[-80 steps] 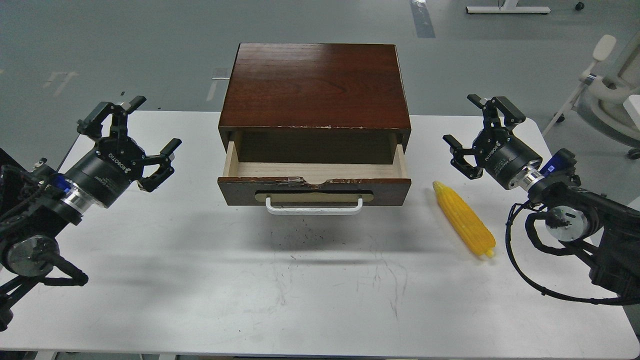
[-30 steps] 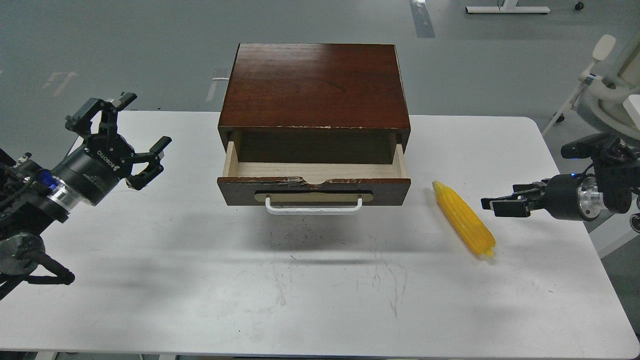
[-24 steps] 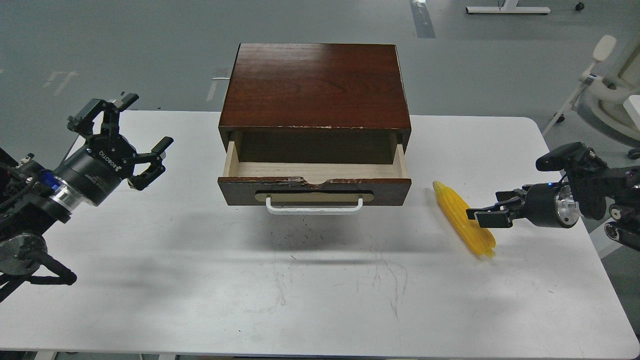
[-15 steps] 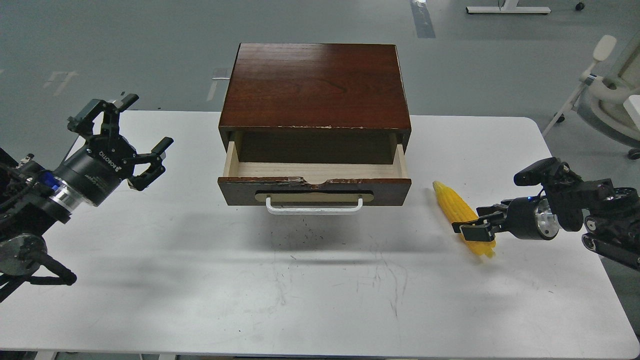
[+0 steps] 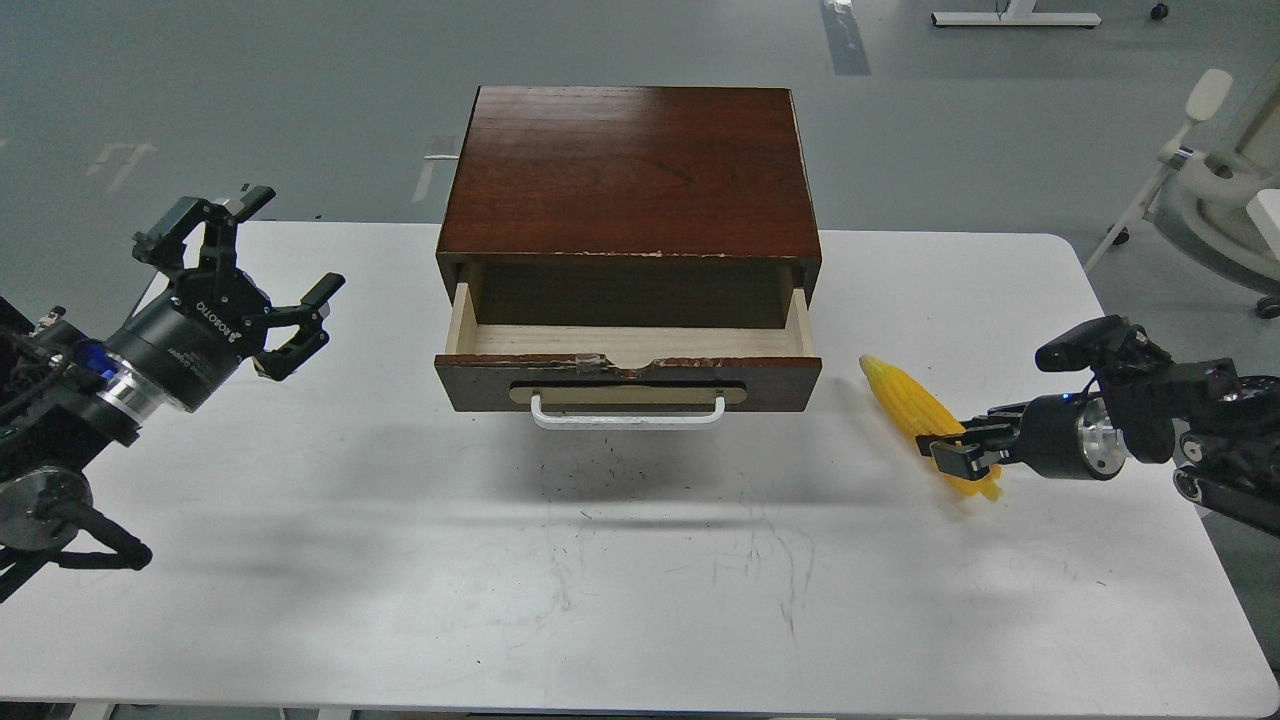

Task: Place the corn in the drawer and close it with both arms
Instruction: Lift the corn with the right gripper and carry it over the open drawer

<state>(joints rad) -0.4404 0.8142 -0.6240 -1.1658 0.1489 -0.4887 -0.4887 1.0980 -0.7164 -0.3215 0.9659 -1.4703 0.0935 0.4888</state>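
The yellow corn (image 5: 905,402) lies slanted on the white table (image 5: 640,580), right of the drawer. My right gripper (image 5: 957,447) comes in low from the right, and its fingers are closed around the corn's near, thick end. The drawer (image 5: 628,380) is pulled open, with its white handle (image 5: 628,413) facing me and bare pale wood inside. My left gripper (image 5: 255,272) is open and empty, held above the table's left side, well left of the drawer.
The dark brown cabinet (image 5: 630,170) that holds the drawer stands at the table's back middle. An office chair (image 5: 1225,170) stands on the floor off the table's right rear. The table's right edge is close under my right arm.
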